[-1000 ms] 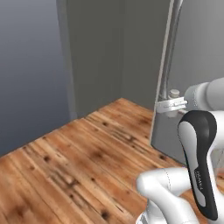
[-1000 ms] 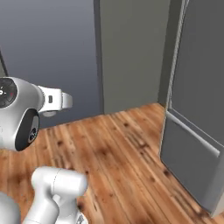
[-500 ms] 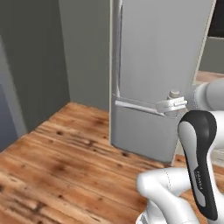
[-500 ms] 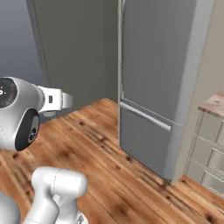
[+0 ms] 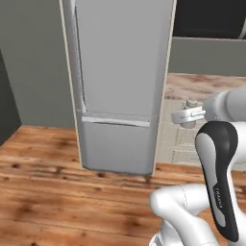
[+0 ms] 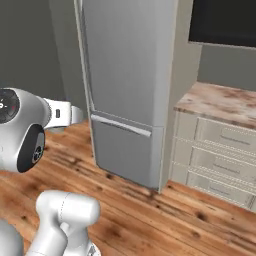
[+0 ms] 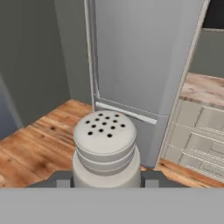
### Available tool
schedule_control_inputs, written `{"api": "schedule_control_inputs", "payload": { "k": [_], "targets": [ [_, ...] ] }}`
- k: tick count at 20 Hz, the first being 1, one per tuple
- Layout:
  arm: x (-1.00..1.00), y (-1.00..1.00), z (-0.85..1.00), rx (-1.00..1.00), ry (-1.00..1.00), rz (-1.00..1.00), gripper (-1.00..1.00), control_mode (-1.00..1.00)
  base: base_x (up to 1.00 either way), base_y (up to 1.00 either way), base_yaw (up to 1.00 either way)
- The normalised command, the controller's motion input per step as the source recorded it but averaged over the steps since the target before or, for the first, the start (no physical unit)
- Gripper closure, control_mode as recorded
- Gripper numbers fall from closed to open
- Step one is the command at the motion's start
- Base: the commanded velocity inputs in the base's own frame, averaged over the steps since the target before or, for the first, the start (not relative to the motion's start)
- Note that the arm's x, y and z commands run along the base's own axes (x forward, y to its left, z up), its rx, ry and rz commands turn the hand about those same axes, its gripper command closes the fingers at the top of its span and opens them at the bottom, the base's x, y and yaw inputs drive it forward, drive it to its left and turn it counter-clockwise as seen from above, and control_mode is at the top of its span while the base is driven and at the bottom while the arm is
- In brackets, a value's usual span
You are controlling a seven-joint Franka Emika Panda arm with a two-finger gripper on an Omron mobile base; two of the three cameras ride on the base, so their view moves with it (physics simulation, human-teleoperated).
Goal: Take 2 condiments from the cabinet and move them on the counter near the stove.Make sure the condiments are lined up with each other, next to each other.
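1. The hand [image 7: 106, 180] is closed on the pale shaker [image 7: 105, 148]: in the hand view its two dark finger tips [image 7: 60, 179] sit at either side of the shaker's lower body, touching it.
2. The pale shaker stands upright between the finger tips, its rounded cap with a cluster of small dark holes facing the camera, right above the hand and held up off the floor.
3. In the left base view the hand [image 5: 190, 115] reaches out from the white arm, with a small pale knob that may be the shaker's top showing just above it; it is too small to be sure.
4. In the right base view the wrist end of the arm juts toward the fridge [image 6: 132, 80]; the finger tips themselves cannot be made out there.
5. Straight beyond the hand stands the tall grey fridge, doors shut, a long bar handle [image 7: 90, 52] running down its front and a horizontal seam between upper and lower doors.
6. Beyond the hand and off to its right side in the hand view lies the counter [image 7: 205, 87], pinkish stone with reddish veins, well apart from the shaker.
7. Under the counter are cream drawer fronts [image 6: 220, 160], stacked in rows.
8. Below the hand spreads the wooden plank floor [image 7: 35, 140].
9. Above the counter a dark opening [image 6: 225, 22] shows against the grey wall [image 6: 225, 65].
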Motion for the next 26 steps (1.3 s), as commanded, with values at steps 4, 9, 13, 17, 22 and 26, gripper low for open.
{"api": "schedule_control_inputs", "payload": {
  "k": [4,9,13,17,22,26],
  "targets": [
    [0.00,0.00,0.00,0.00,0.00,0.00,1.00,1.00,0.19,0.00,-0.44],
    [0.00,0.00,0.00,0.00,0.00,0.00,1.00,1.00,0.20,0.00,-0.43],
    [0.00,0.00,0.00,0.00,0.00,0.00,1.00,1.00,0.27,0.00,-0.42],
    [0.00,0.00,0.00,0.00,0.00,0.00,1.00,1.00,0.40,0.00,-0.39],
    [0.00,0.00,0.00,0.00,0.00,0.00,1.00,1.00,0.45,0.20,-0.36],
    [0.00,0.00,0.00,0.00,0.00,0.00,1.00,1.00,0.50,0.33,-0.32]
  ]
}}
